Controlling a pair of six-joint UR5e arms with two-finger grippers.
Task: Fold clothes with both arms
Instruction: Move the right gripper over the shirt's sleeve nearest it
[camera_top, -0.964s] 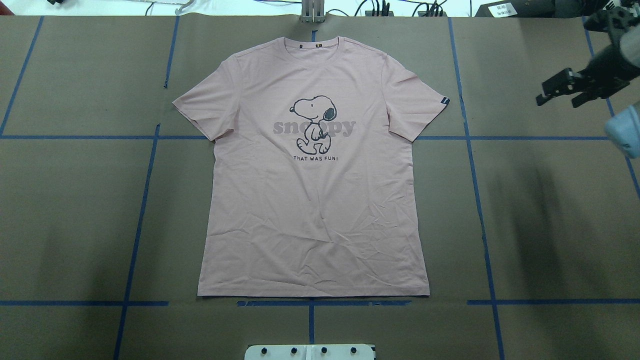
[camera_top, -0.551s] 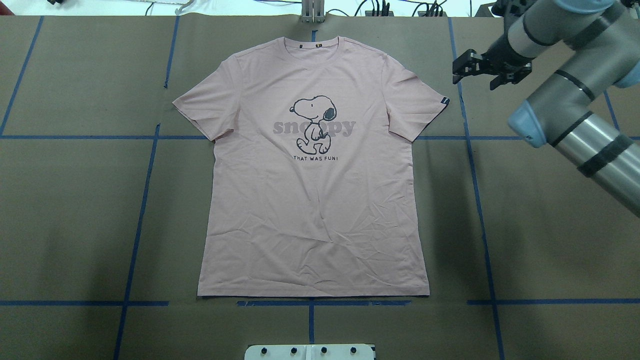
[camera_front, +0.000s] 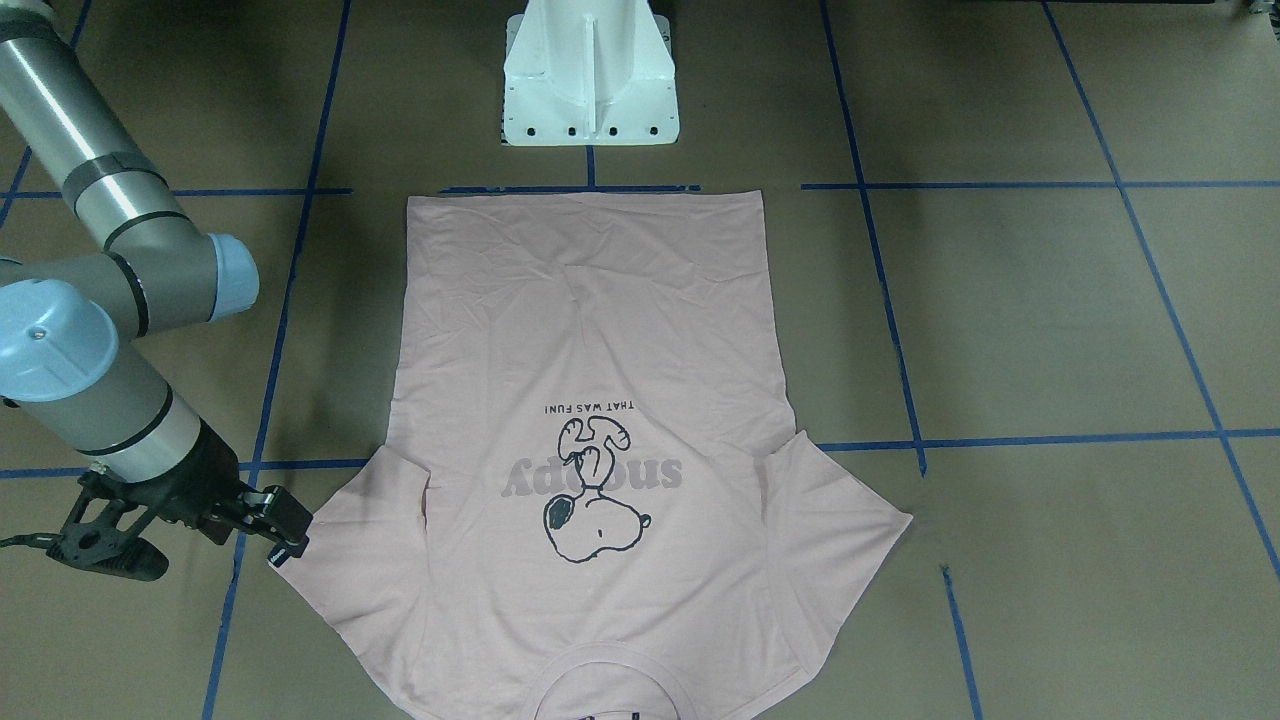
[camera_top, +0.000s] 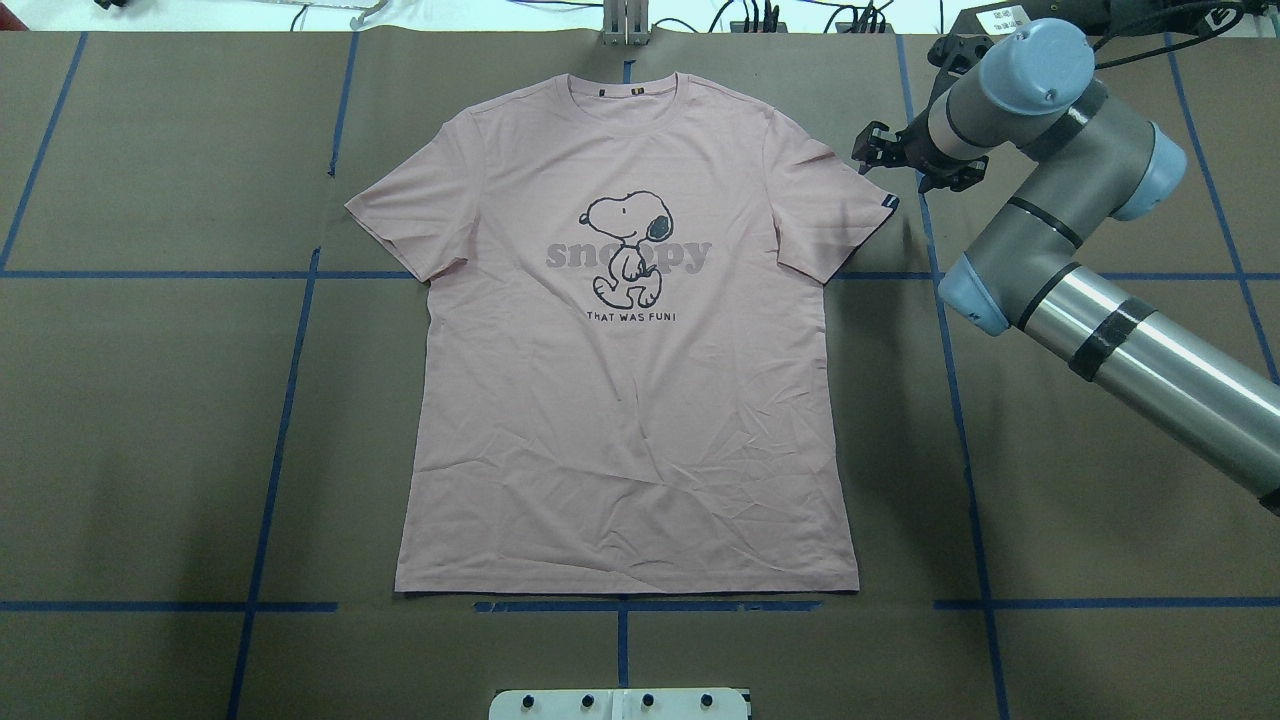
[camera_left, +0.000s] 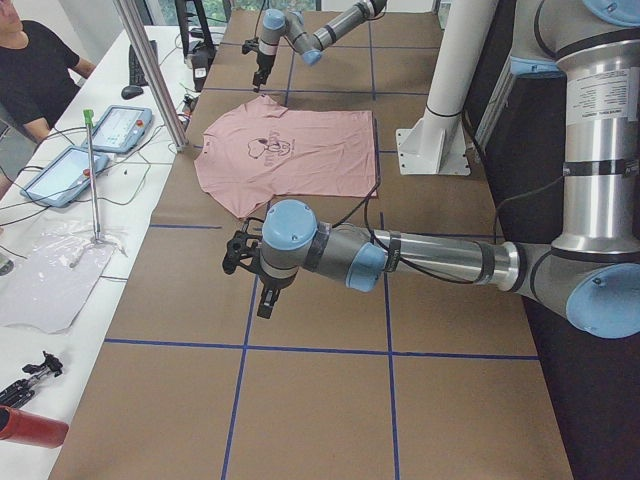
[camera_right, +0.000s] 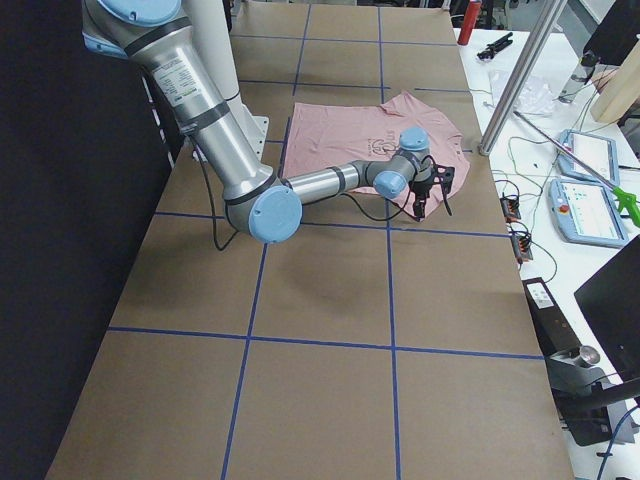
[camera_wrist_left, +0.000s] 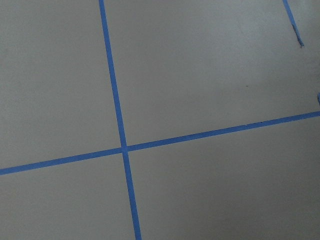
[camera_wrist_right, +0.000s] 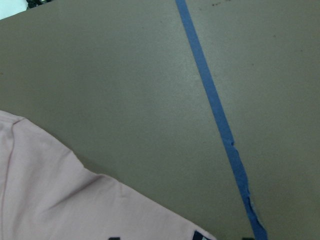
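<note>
Swung inward, the right black gripper (camera_top: 878, 155) is held beside the tagged sleeve (camera_top: 830, 205), jaws apart.
The creased pale pink T-shirt (camera_top: 620, 420) is spread flat; whether the left gripper (camera_left: 262, 298) is parted cannot be told.

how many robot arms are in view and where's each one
2. The right silver-grey tubular arm reaches to the tagged sleeve of the pale pink T-shirt; the left arm hangs over the brown table, away from the shirt, seen only from the left side camera.

Overhead and front views opposed across the T-shirt (camera_top: 620, 420) — wrist cameras close over table (camera_wrist_left: 210, 75).
</note>
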